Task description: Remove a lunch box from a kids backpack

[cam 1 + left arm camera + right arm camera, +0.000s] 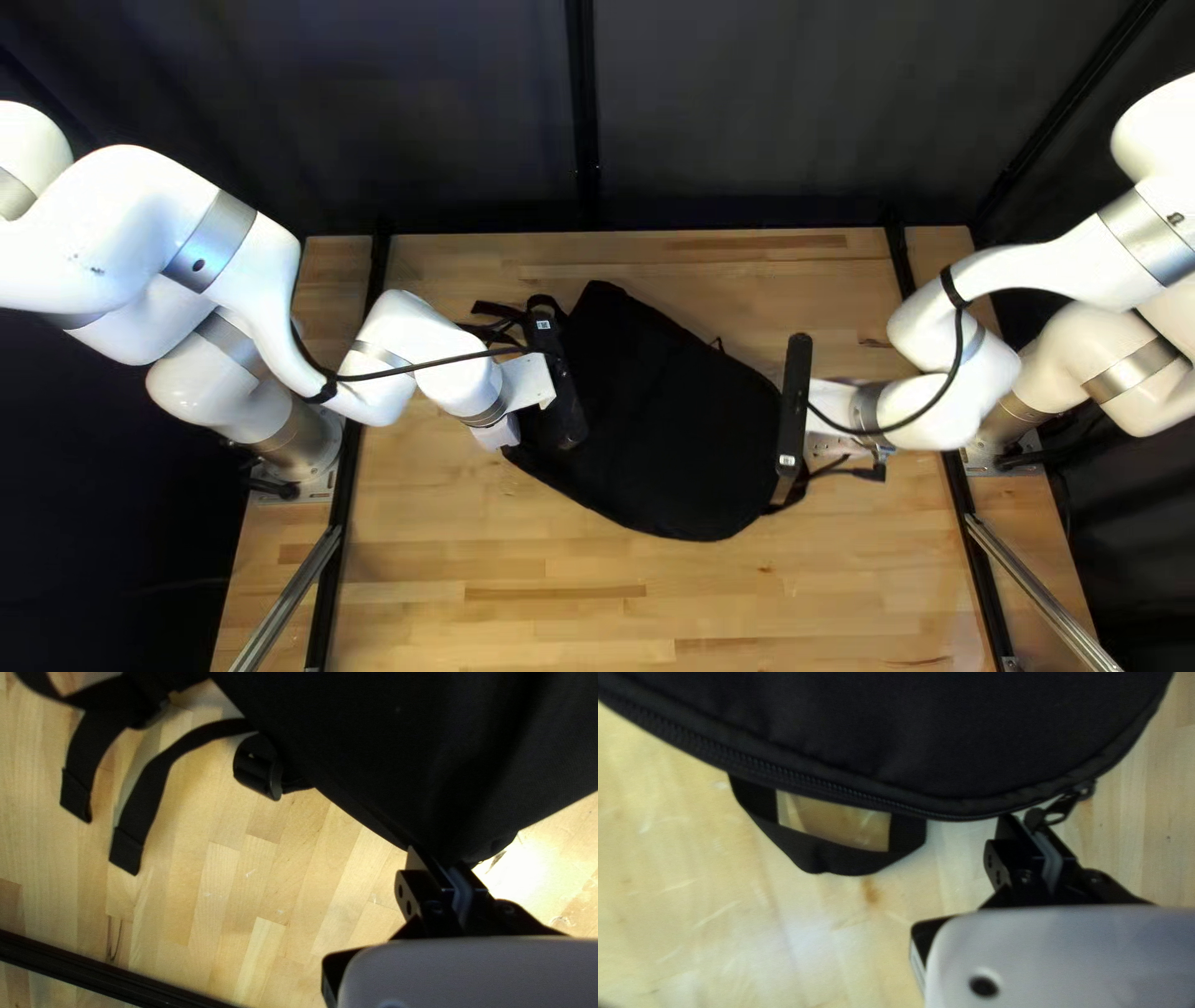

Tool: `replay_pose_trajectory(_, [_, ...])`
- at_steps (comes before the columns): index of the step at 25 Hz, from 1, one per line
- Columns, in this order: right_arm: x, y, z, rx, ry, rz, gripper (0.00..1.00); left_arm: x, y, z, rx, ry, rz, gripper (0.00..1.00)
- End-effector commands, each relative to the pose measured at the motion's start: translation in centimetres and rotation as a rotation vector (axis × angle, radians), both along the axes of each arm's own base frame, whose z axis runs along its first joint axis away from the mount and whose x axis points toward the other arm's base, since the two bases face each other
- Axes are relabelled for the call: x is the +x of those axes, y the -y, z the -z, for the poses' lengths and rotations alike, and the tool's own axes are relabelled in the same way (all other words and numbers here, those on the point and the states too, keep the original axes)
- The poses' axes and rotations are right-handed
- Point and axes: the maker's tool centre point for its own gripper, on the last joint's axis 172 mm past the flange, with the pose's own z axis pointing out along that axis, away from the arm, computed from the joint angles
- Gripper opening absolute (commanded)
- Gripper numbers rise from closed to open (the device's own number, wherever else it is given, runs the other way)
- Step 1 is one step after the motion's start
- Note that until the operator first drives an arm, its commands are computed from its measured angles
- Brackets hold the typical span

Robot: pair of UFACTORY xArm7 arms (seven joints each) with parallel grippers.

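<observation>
The left gripper [502, 432] is pinched on a corner of the black backpack [660, 417]; the right gripper [828, 446] is closed narrowly on its zipper pull [1057, 814]. The backpack lies on the wooden worktop [498, 597], its carry handle [847, 858] near the right gripper, 2 strap ends [129, 849] at its other end.

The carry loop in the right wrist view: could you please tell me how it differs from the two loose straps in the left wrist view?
The carry loop joins the backpack at both ends, while the loose straps have free ends. The loop lies beside a zipper; the straps lie near a buckle. Both are black, over the wooden table.
</observation>
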Motion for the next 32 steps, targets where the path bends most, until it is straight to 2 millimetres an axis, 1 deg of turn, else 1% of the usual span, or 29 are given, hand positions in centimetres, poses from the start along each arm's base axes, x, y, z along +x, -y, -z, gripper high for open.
replay_pose_trajectory(1, [0.5,-1.7,0.1,-0.004,-0.012,-0.008,0.0,0.1,0.0,-0.3,0.005,0.003,0.0,0.0])
replay_pose_trajectory(3, [0.6,-1.8,0.3,-0.003,-0.013,-0.008,0.0,0.2,0.0,-0.4,0.008,0.005,0.0,0.0])
replay_pose_trajectory(4, [0.5,-1.5,0.4,-0.003,-0.014,-0.007,0.0,0.2,0.1,-0.5,0.007,0.008,0.002,0.0])
replay_pose_trajectory(6, [0.2,0.0,0.4,-0.003,-0.012,0.002,0.0,0.3,0.3,-0.9,0.005,0.017,0.005,0.0])
replay_pose_trajectory(7, [0.0,0.8,0.3,-0.004,-0.012,0.006,0.0,0.3,0.3,-1.1,0.004,0.019,0.006,0.45])
replay_pose_trajectory(8, [-0.3,2.6,0.2,-0.004,-0.011,0.015,0.0,0.4,0.5,-1.5,0.003,0.025,0.009,1.0])
replay_pose_trajectory(9, [-0.4,3.4,0.2,-0.004,-0.01,0.019,0.0,0.4,0.6,-1.7,0.001,0.028,0.012,1.0])
replay_pose_trajectory(10, [-0.5,5.2,-0.1,-0.006,-0.007,0.026,0.0,0.4,0.7,-2.1,0.0,0.03,0.015,1.0])
replay_pose_trajectory(11, [-0.5,6.5,-0.5,-0.006,-0.006,0.028,0.0,0.4,0.8,-2.9,0.0,0.033,0.02,1.0])
replay_pose_trajectory(12, [-0.4,7.3,-0.8,-0.007,-0.006,0.029,0.0,0.4,0.8,-3.3,0.001,0.034,0.023,1.0])
replay_pose_trajectory(13, [-0.2,8.3,-1.2,-0.01,-0.008,0.032,0.0,0.3,0.7,-4.3,0.002,0.036,0.03,1.0])
replay_pose_trajectory(15, [0.2,9.6,-1.9,-0.013,-0.011,0.033,0.0,0.0,0.1,-5.9,0.006,0.037,0.039,1.0])
replay_pose_trajectory(17, [0.5,10.5,-2.3,-0.014,-0.014,0.035,0.0,0.1,-1.1,-8.2,0.012,0.035,0.05,1.0])
replay_pose_trajectory(19, [0.7,11.6,-2.4,-0.015,-0.017,0.039,0.0,1.2,-3.3,-11.1,0.019,0.026,0.066,1.0])
replay_pose_trajectory(21, [0.8,12.8,-2.4,-0.014,-0.019,0.046,0.0,2.7,-5.1,-13.0,0.023,0.021,0.076,1.0])
replay_pose_trajectory(22, [0.9,13.4,-2.5,-0.014,-0.021,0.05,0.0,3.7,-5.9,-13.6,0.024,0.021,0.08,1.0])
replay_pose_trajectory(23, [1.0,14.1,-2.7,-0.014,-0.022,0.052,0.0,5.6,-7.3,-14.5,0.024,0.022,0.087,1.0])
replay_pose_trajectory(25, [1.3,15.1,-3.1,-0.016,-0.025,0.057,0.0,7.4,-8.3,-15.0,0.023,0.029,0.094,1.0])
replay_pose_trajectory(26, [1.6,15.9,-3.5,-0.017,-0.025,0.059,0.0,8.9,-9.2,-15.2,0.021,0.038,0.099,1.0])
replay_pose_trajectory(27, [1.7,16.3,-3.6,-0.017,-0.025,0.06,0.0,9.7,-9.6,-15.2,0.02,0.044,0.1,1.0])
replay_pose_trajectory(28, [1.9,16.8,-3.9,-0.019,-0.025,0.061,0.0,11.2,-10.3,-14.9,0.017,0.057,0.102,1.0])
replay_pose_trajectory(30, [2.0,16.7,-4.1,-0.021,-0.023,0.058,0.0,12.6,-11.0,-14.2,0.008,0.069,0.104,1.0])
replay_pose_trajectory(31, [2.0,16.4,-4.1,-0.023,-0.021,0.055,0.0,13.5,-11.4,-13.5,-0.002,0.075,0.102,1.0])
replay_pose_trajectory(32, [1.9,16.2,-4.1,-0.023,-0.02,0.052,0.0,13.8,-11.7,-13.1,-0.007,0.078,0.099,1.0])
